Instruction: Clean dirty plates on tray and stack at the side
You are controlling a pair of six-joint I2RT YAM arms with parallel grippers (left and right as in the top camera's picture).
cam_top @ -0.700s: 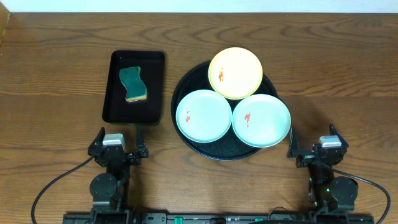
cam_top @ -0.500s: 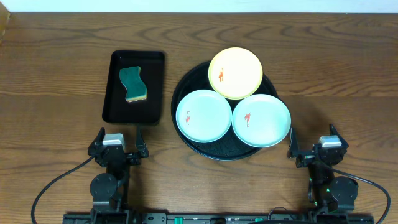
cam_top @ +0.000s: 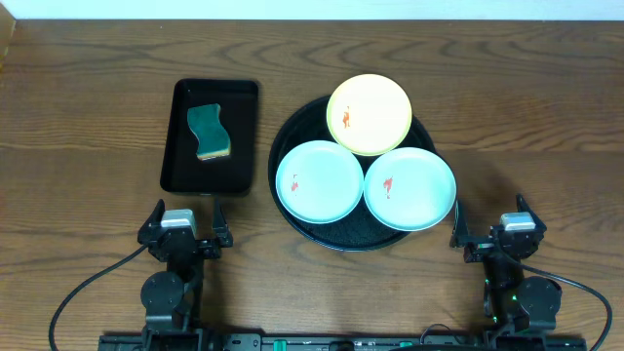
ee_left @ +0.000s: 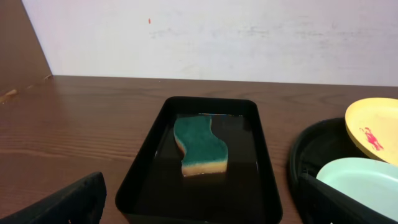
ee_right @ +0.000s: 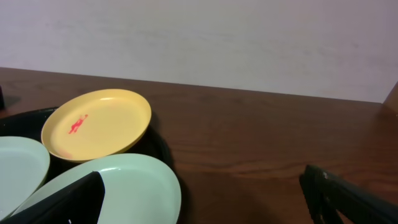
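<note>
Yellow plate (cam_top: pixel 369 114), left mint plate (cam_top: pixel 320 181), right mint plate (cam_top: pixel 409 188): red-smeared, on round black tray (cam_top: pixel 341 235). Left gripper (cam_top: pixel 188 216), right gripper (cam_top: pixel 490 216): fingers wide apart, apparently holding nothing.

Round black tray (cam_top: pixel 343 235): raised rim, lying slightly right of tabletop centre. Three shallow plates rest on it, each face-up with a red-orange smear.
- Yellow plate (cam_top: pixel 369 114): toward the far edge, overhanging the rim.
- Left mint-green plate (cam_top: pixel 319 180) and right mint-green plate (cam_top: pixel 409 188): side by side toward the near edge.
</note>
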